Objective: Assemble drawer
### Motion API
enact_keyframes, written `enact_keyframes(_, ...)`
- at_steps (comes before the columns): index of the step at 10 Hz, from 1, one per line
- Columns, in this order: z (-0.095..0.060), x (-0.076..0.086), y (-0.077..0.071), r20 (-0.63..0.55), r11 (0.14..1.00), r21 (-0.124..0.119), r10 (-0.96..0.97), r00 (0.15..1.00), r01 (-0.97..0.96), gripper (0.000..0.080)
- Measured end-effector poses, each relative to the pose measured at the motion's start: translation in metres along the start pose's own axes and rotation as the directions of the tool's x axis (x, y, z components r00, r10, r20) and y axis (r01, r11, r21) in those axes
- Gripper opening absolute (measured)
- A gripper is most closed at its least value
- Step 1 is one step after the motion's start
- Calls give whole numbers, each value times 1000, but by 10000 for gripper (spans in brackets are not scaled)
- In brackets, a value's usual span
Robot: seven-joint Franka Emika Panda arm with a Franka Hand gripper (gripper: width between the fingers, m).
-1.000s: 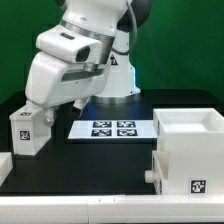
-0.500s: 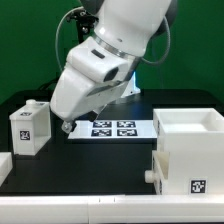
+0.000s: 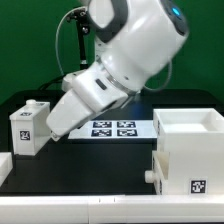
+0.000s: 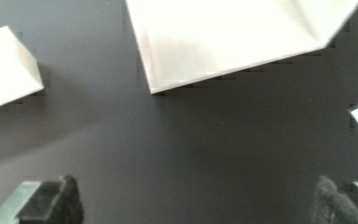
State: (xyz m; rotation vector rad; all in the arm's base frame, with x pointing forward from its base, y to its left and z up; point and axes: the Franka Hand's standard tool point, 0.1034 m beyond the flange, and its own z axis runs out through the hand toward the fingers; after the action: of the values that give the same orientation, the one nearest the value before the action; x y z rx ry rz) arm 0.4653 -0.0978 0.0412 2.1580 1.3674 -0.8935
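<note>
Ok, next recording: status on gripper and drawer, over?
Gripper open, empty. Drawer at exterior view's right, untouched, well apart from gripper. Small tagged white block close to gripper, exterior view's left.

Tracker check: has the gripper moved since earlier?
Yes: the gripper went down and slightly toward the exterior view's right.
</note>
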Motion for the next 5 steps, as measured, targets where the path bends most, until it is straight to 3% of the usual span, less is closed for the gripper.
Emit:
enact_keyframes(2, 1, 3, 1, -15, 1000, -2, -9, 1000, 9, 649)
enact_keyframes(3, 6, 0, 1, -3, 1000, -15, -25, 1000, 25, 649)
enact_keyframes(5, 35, -25, -5, 18, 997, -43, -65, 998, 66, 649)
